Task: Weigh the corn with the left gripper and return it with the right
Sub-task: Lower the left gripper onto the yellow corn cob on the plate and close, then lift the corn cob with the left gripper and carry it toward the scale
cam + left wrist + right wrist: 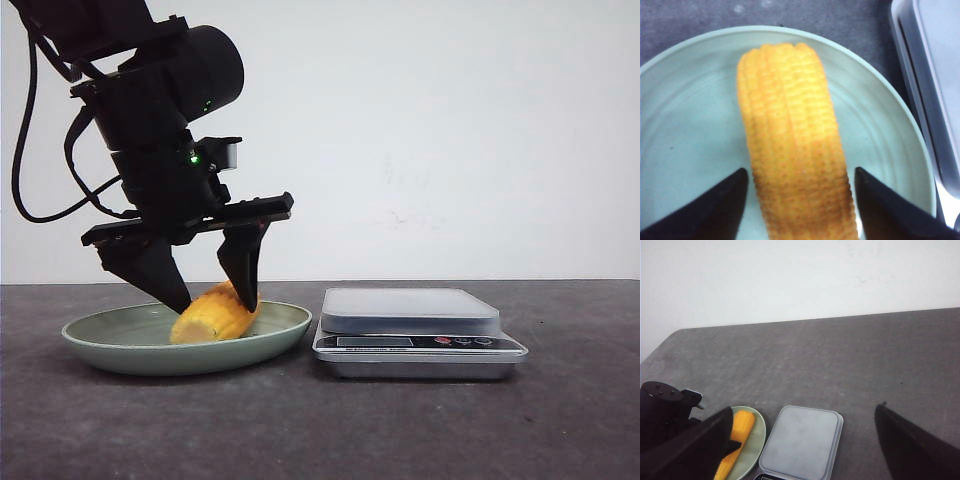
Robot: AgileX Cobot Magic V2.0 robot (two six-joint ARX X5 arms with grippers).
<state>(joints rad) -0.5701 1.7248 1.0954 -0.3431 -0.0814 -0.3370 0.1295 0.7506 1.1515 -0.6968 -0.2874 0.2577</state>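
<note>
The corn (214, 315) lies on a green plate (110, 352) on the table, just left of a silver scale (410, 312). The left tool (213, 296) straddles it, fingers spread wide, not yet gripping. The rounded, ribbed cob may roll or slip if pinched off-center. The right tool (800, 447) hovers open, holding nothing.
</note>
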